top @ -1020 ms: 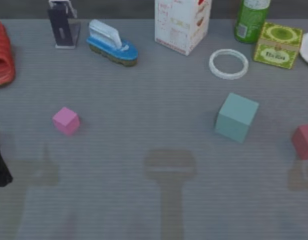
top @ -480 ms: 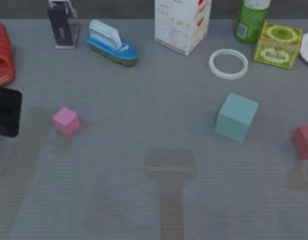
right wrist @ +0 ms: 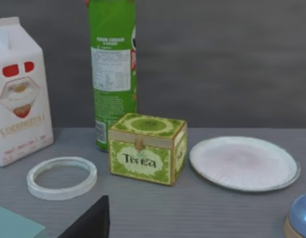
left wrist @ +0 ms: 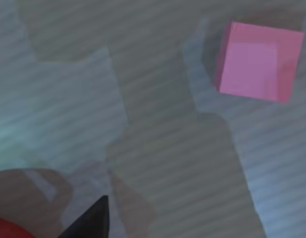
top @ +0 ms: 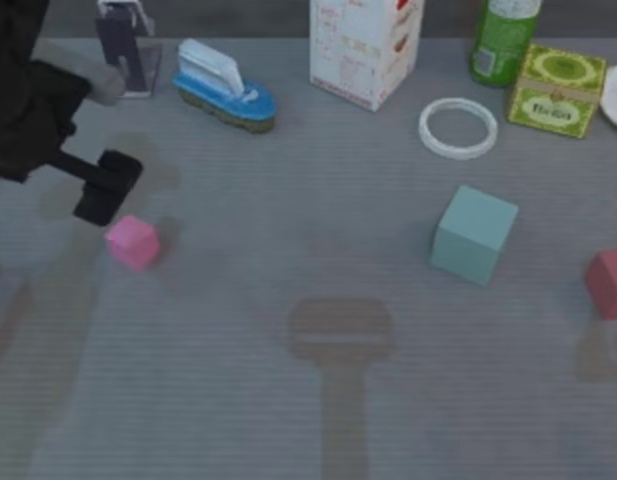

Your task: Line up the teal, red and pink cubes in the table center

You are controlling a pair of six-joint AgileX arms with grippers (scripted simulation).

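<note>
Your left gripper (top: 100,190) hovers just beside the pink cube (top: 132,242), holding nothing; you cannot tell how far open it is.

The left arm (top: 28,110) is matte black all over, a bulky, blocky mass with rounded housings and no visible markings, cables or screws in the top view. From it juts a slimmer black bar that ends in the left gripper (top: 106,187), a black, squared head with flat faces and soft edges. In the left wrist view only one black, pointed fingertip (left wrist: 93,223) shows, wedge-shaped with a dull sheen. The right wrist view shows a like black wedge-shaped fingertip (right wrist: 91,220) of the right gripper, plain and unmarked; the rest of that arm is out of sight.
</note>
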